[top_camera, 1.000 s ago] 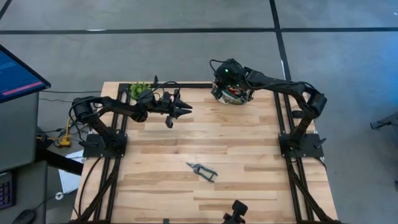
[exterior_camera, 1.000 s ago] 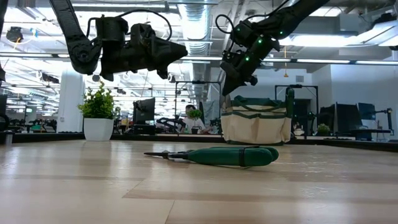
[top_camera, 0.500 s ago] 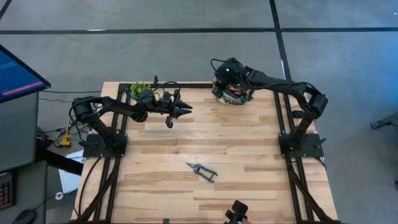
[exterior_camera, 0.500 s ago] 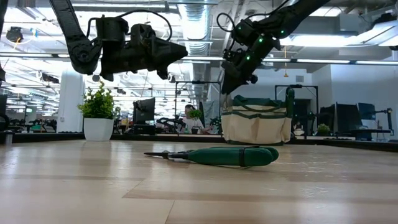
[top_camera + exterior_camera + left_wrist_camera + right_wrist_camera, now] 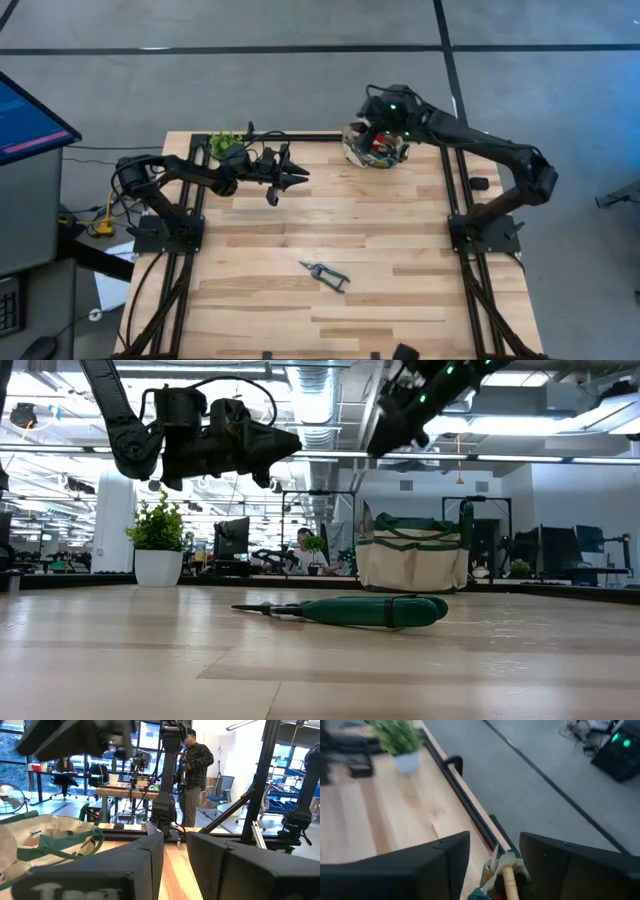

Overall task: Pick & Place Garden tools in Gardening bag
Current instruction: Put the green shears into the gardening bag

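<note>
My right hand [image 5: 385, 122] hangs over the bag [image 5: 375, 146] at the far edge of the bench [image 5: 320, 230], fingers parted with nothing between them. The right wrist view shows a clear gap, and through it a wooden handle [image 5: 509, 881] and a metal blade sticking up out of the bag's mouth. I judge it sits this high to stay clear of the bag's rim and handles.

My left hand [image 5: 295, 178] waits in the air over the far left part of the bench, pointing toward the bag, fingers narrowly apart and holding nothing. It's near the potted plant [image 5: 225, 145], well apart from any tool.

One tool is not yet bagged: green-handled pruners [image 5: 325, 273], flat on the bench near the middle, closer to the near edge, well apart from both hands. My guess is they're next.

View differences:
- The right wrist view and high view look into the bag.
- Low view gives the bag's [image 5: 412, 555] side (beige, green trim) and the pruners [image 5: 350, 610] lying flat, but cuts my right hand off at the top.
- High view alone gives the whole layout.
- Left wrist view shows the bag's loop handle [image 5: 65, 845] and a person [image 5: 195, 770] standing in the room behind.
</note>
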